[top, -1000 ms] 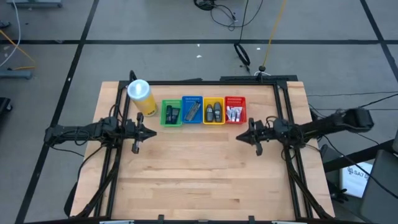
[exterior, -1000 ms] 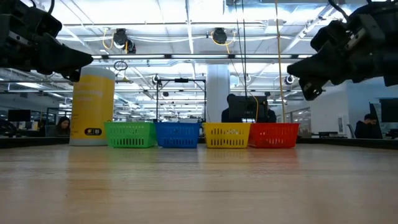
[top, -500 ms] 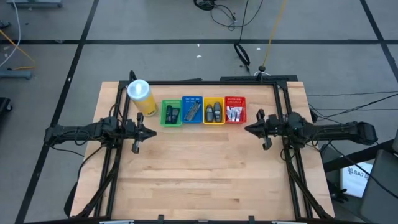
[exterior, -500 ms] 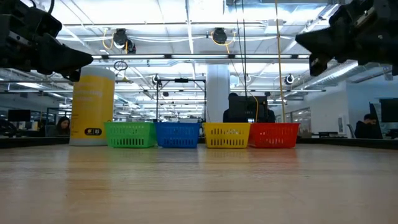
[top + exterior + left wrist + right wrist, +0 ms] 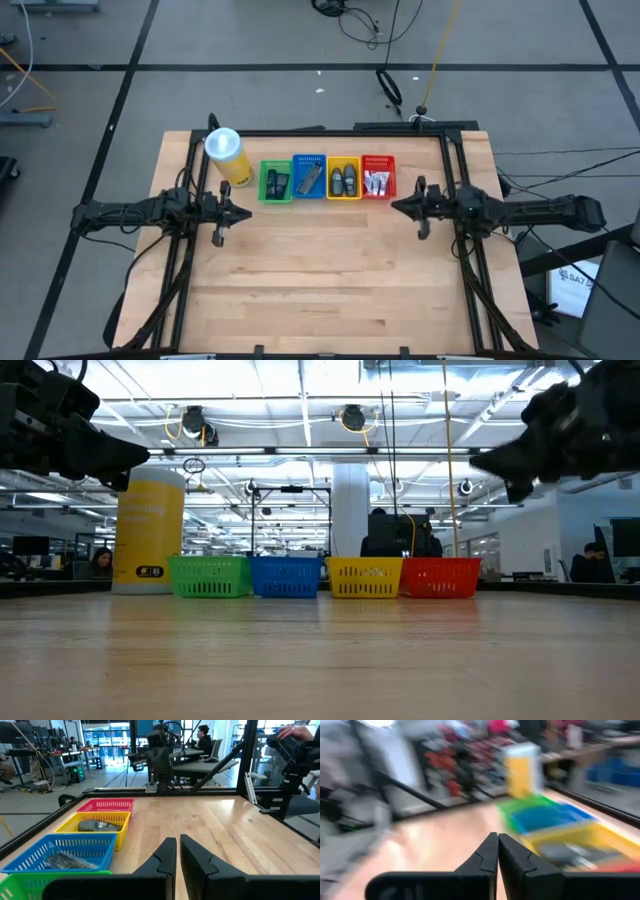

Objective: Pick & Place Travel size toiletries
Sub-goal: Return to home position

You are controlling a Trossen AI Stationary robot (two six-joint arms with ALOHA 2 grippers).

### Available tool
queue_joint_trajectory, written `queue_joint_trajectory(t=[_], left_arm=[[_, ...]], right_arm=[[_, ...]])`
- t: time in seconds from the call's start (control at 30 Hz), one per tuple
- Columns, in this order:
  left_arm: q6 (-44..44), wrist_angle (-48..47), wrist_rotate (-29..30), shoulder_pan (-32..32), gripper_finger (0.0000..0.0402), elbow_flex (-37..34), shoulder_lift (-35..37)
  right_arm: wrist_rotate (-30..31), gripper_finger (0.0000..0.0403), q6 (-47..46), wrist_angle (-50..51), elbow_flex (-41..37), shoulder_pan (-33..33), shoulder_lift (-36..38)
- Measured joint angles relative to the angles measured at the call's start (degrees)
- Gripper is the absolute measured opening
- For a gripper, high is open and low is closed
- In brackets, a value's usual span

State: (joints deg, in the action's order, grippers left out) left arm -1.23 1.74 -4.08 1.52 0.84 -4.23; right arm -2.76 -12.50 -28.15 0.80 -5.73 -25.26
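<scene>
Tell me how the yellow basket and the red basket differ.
The yellow basket holds dark grey oval sticks; the red basket holds small white tubes. The yellow basket sits between the blue basket and the red basket; the red basket ends the row, on the side of the right gripper. Both look alike in size and shape, with slotted walls, standing side by side.

Both my arms level above the worktop [image 5: 320, 290], hands empty.
My left arm [image 5: 130, 213] stretches in from the left side, my left hand [image 5: 243, 213] pointing toward the middle, its two fingers [image 5: 165, 852] nearly touching with nothing between them. My right arm [image 5: 530, 211] mirrors it from the right side, my right hand [image 5: 397, 207] facing inward, its fingers [image 5: 485, 851] closed tip to tip around nothing.
</scene>
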Motion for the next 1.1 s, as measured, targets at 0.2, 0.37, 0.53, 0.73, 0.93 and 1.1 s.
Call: queue_joint_trajectory(t=[0.2, 0.37, 0.53, 0.73, 0.93, 1.1], left_arm=[[0.00, -0.01, 0.00, 0.01, 0.0026, 0.00, 0.00], [0.00, -0.02, 0.00, 0.02, 0.0026, 0.00, 0.00], [0.00, -0.01, -0.02, 0.01, 0.0026, 0.00, 0.00], [0.00, 0.00, -0.02, 0.00, 0.0026, 0.00, 0.00], [0.00, -0.02, -0.02, 0.02, 0.0026, 0.00, 0.00], [0.00, -0.02, -0.04, 0.00, 0.0026, 0.00, 0.00]], right_arm=[[14.67, 0.0008, -1.07, 14.01, 0.00, 2.69, 6.93], [16.37, 0.0008, -0.16, 22.79, 0.00, 5.49, 14.80], [16.04, 0.0008, 4.34, 24.53, 0.00, 8.54, 20.36], [15.97, 0.0008, 7.82, 24.90, -0.02, 12.27, 23.54], [5.87, 0.0009, 8.75, 26.90, -0.03, 14.75, 25.16], [2.52, 0.0009, 5.08, 27.18, -0.04, 14.71, 25.16]])
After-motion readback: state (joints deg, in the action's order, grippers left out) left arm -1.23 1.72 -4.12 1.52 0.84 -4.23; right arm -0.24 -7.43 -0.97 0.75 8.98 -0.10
